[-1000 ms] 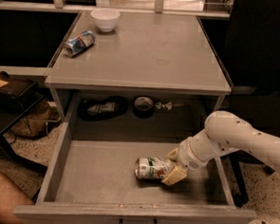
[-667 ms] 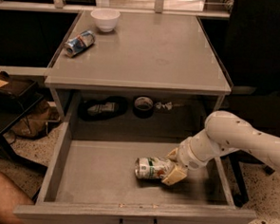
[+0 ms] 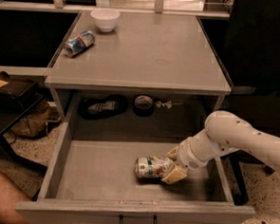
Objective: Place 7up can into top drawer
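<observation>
A grey worktop [image 3: 148,57] is seen above the top drawer [image 3: 103,173], which is pulled fully open, its black handle [image 3: 138,222] at the front. The white arm [image 3: 233,136] is reached in from the right over the drawer's side wall, angled down and leftward, wrist bent low. The gripper [image 3: 171,164] is set near the drawer floor, its 2 tan fingers open around the right end of the 7up can [image 3: 149,167], which lies on its side inside the drawer. A white bowl [image 3: 105,19] and a blue and silver can [image 3: 79,42] are left on the worktop.
</observation>
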`<state>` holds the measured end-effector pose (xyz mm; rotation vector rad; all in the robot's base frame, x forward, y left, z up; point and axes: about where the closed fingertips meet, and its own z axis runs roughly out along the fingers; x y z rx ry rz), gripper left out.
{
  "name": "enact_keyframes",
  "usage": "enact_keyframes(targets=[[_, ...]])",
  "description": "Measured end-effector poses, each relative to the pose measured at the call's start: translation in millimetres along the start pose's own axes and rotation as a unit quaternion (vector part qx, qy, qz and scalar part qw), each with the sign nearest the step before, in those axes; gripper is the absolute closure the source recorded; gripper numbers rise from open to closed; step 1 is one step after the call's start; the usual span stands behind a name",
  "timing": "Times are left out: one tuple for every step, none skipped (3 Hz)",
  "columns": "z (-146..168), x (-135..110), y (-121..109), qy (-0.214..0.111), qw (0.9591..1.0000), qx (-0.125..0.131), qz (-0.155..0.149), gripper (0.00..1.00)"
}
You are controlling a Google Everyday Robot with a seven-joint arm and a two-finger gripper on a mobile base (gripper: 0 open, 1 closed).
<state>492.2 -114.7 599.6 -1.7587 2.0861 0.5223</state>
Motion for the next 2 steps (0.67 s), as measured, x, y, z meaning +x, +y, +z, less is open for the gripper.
enact_keyframes(targets=[[0.1, 0.0, 0.0, 0.0, 1.0, 0.0, 0.0, 0.0], [0.1, 0.0, 0.0, 0.0, 1.0, 0.0, 0.0, 0.0]])
